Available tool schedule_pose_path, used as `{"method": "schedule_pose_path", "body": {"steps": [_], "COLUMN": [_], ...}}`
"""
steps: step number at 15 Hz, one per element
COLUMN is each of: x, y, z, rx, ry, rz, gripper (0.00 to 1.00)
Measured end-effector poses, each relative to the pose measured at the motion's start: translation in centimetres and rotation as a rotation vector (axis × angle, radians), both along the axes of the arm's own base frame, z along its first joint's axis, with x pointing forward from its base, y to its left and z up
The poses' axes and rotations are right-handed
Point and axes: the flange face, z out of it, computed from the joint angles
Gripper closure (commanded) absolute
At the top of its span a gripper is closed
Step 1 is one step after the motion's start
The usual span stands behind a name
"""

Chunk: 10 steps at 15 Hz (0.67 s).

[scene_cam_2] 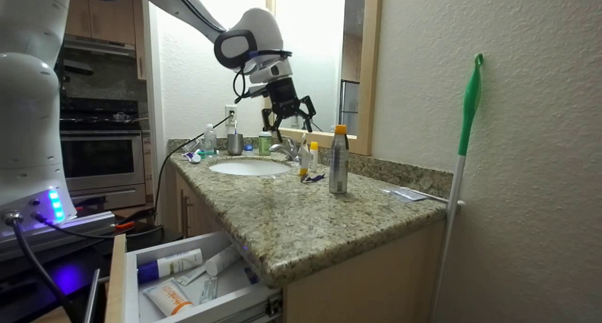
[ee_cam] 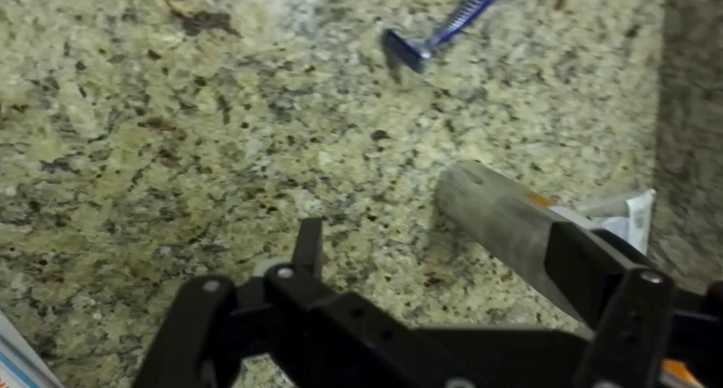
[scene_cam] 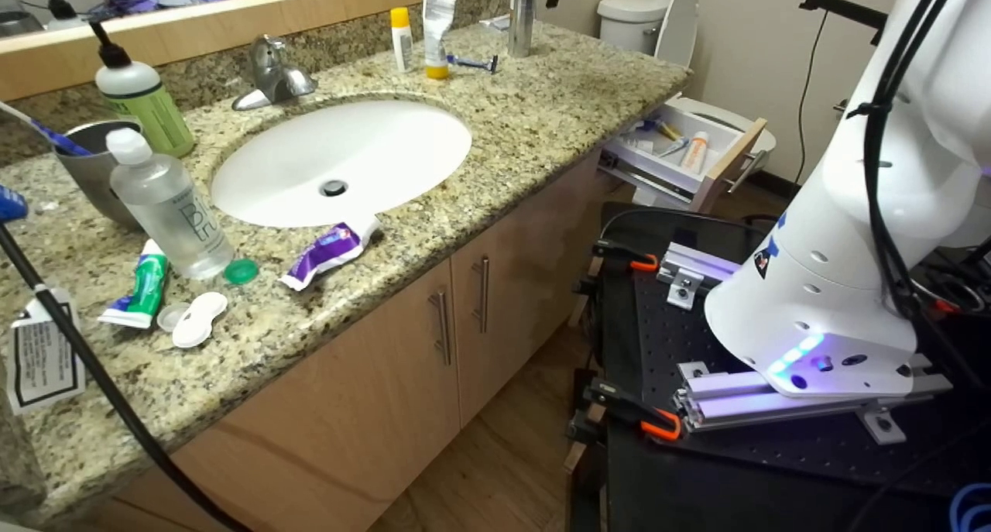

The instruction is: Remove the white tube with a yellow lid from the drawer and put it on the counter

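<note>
Wrist view: claw [ee_cam: 435, 230] gaping, holding nothing. Both exterior views: best match for the white tube w/ yellow lid [scene_cam: 401, 40] stands on the tabletop [scene_cam: 542, 114], just beside a squeeze tube [scene_cam: 438, 32] that's yellow-lidded too, so ID's not certain; the drawer [scene_cam_2: 118, 280] is out, and in an exterior view a yellow bit [scene_cam: 667, 131] inside is too tiny to call. Handling, prob.: light, fairly stiff, smooth so a bit slippery, not fragile, easily tipped. Pinch mid-body, below the lid. Looks: slim, upright, white, bright yellow lid up top, any print too small to read.
</note>
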Motion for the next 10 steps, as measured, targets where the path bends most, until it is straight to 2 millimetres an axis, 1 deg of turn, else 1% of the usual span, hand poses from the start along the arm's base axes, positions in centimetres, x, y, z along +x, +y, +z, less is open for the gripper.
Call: {"method": "schedule_pose_path", "body": {"steps": [2, 3, 4, 5, 6, 8, 10], "x": [-0.1, -0.2, -0.2, -0.2, -0.1, 0.2, 0.1], "y": [3.0, 4.2, 5.1, 5.9, 6.4, 6.8, 6.9], "z": [-3.8, -5.1, -5.9, -6.2, -5.9, -4.2, -2.7], "rx": [-0.017, -0.03, -0.041, -0.035, -0.025, 0.003, 0.012], "ry": [0.059, 0.064, 0.057, 0.046, 0.023, -0.044, -0.079], "rz": [0.075, 0.094, 0.105, 0.106, 0.097, 0.07, 0.066], "gripper": [0.0, 0.0, 0.0, 0.0, 0.0, 0.0, 0.0]}}
